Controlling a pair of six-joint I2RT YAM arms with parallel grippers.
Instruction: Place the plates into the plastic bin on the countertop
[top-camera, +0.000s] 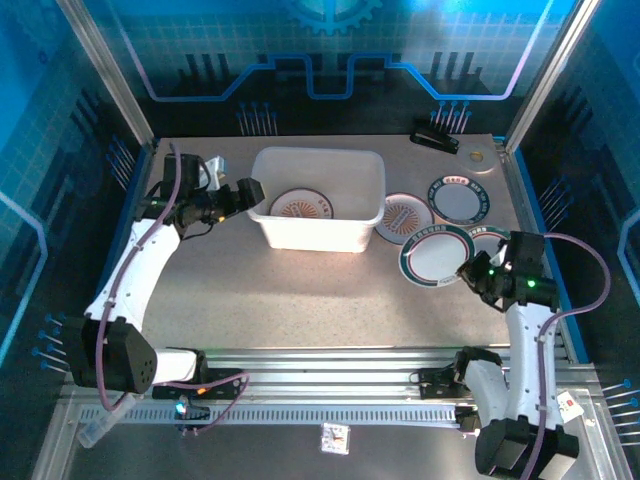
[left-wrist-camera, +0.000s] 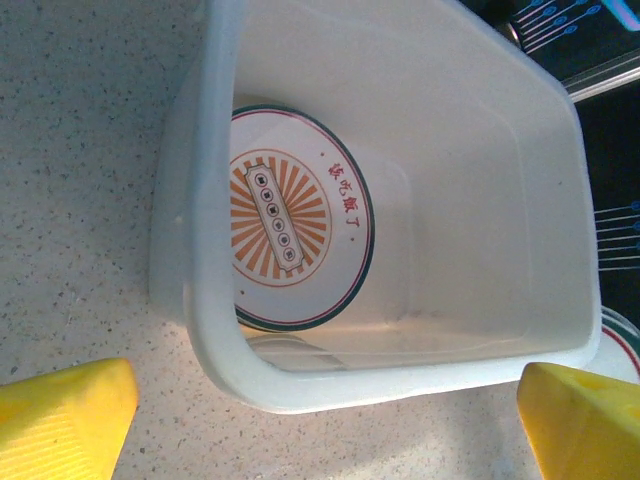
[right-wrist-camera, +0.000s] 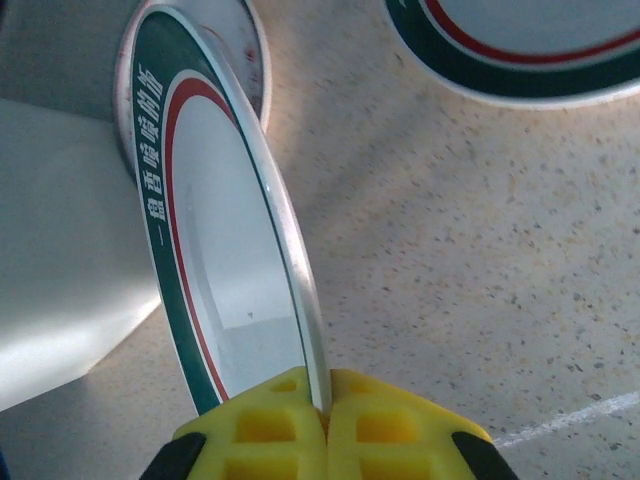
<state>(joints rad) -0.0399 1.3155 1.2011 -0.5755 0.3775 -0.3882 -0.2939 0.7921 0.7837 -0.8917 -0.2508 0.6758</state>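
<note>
Five plates show in the top view. The sunburst plate (top-camera: 300, 205) lies flat on the floor of the white plastic bin (top-camera: 318, 236), which stands on the speckled beige surface (top-camera: 300, 290) a little left of centre. It is white with an orange rayed centre, a thin dark green ring near its edge and red characters beside the design. Just right of the bin lies a second orange-centred plate (top-camera: 405, 218), and beyond it a green-rimmed plate (top-camera: 458, 197). The right hand (top-camera: 476, 272) is closed on the near rim of the banded plate (top-camera: 437, 258), which is white with a broad dark green band of pale lettering and a thin red ring inside. In the right wrist view yellow fingers (right-wrist-camera: 270, 420) pinch that rim and the plate stands tilted; whether its far edge rests on the surface I cannot tell. A fifth plate (top-camera: 488, 236) is half hidden behind the right arm. The left hand (top-camera: 250, 192) hovers at the bin's left end, spread wide and holding nothing.
</note>
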